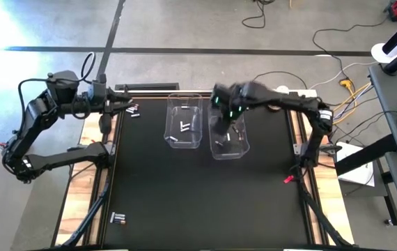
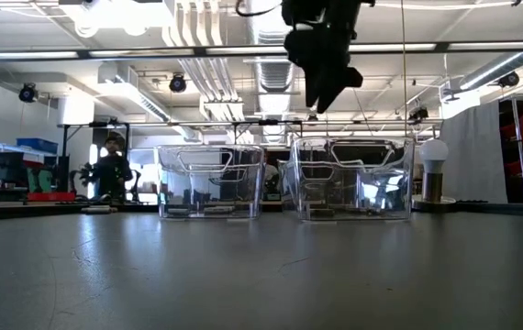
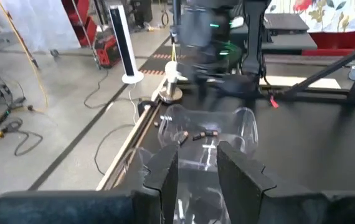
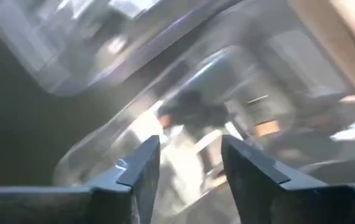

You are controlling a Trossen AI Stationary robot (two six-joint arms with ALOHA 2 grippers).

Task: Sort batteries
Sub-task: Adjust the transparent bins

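- Two clear bins stand at upper centre of the high view: the left bin (image 1: 184, 122) holds pale batteries (image 1: 184, 127); the right bin (image 1: 228, 136) holds dark ones (image 3: 202, 134), seen in the left wrist view.
- The right gripper (image 1: 226, 122) hangs over the right bin, well above its rim in the low view. Its jaws stand apart with nothing visible between them, so I judge this step to be a reach into that bin for a battery.
- The left gripper (image 1: 125, 106) waits at the upper left edge of the mat (image 1: 184, 188), near a few loose batteries (image 1: 134, 109). Its jaws stand a little apart, and I see nothing held.
- More batteries (image 1: 118, 219) lie at the lower left of the mat.
- The next move probably calls for a move down into the right bin.
- Hard to make out: the right wrist view is smeared, so the contents of the bin below cannot be counted. Types of the loose batteries are too small to tell.
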